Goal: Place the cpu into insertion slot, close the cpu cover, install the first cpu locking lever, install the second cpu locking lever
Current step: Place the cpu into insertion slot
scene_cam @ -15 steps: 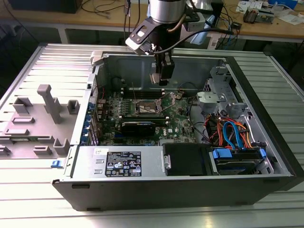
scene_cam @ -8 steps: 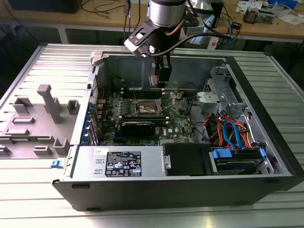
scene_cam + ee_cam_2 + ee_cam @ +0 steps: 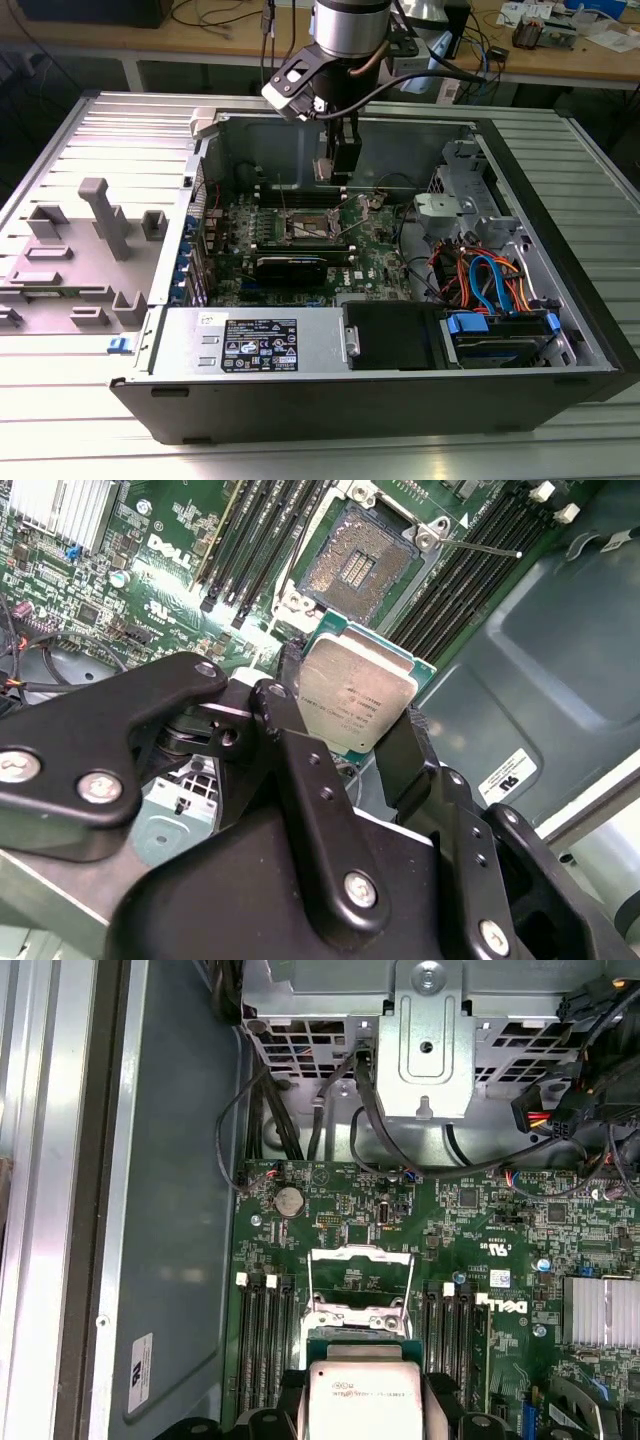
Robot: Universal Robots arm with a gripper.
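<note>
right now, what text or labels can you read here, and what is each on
Print on the cpu, held in the gripper: too small to read.
White sticker on the case wall: too small to read.
Power supply label: too small to read.
White logo on the motherboard: a maker's mark, not quoted.
</note>
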